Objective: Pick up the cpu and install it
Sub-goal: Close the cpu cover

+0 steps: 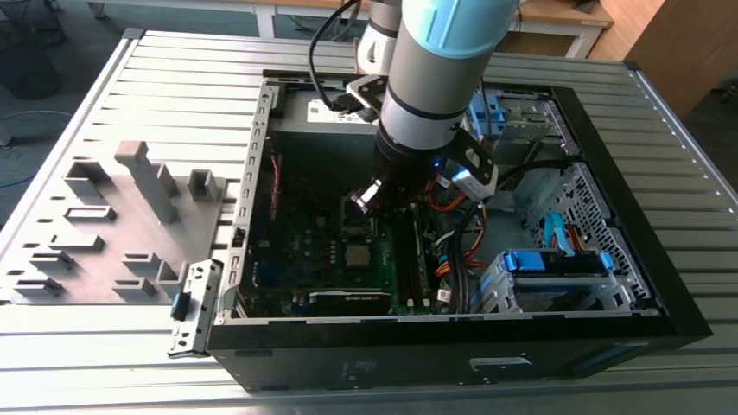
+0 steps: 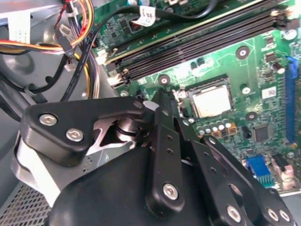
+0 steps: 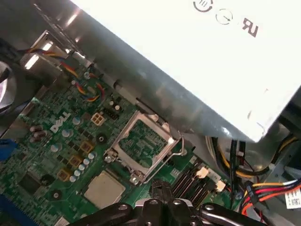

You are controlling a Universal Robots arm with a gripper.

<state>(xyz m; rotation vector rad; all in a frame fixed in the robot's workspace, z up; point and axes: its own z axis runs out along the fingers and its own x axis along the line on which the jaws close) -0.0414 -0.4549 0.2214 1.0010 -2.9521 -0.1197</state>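
The black metal end effector point(image 2: 161, 98), pinched together empty, hangs near the flat silvery square cpu point(image 2: 211, 101).

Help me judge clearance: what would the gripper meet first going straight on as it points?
Probably the open metal socket frame, which stands just ahead of the gripper in the first wrist view; failing that, the green motherboard beside the cpu. Depth is unclear.

Arm point(image 1: 433, 86) over computer case point(image 1: 403, 363) (black)
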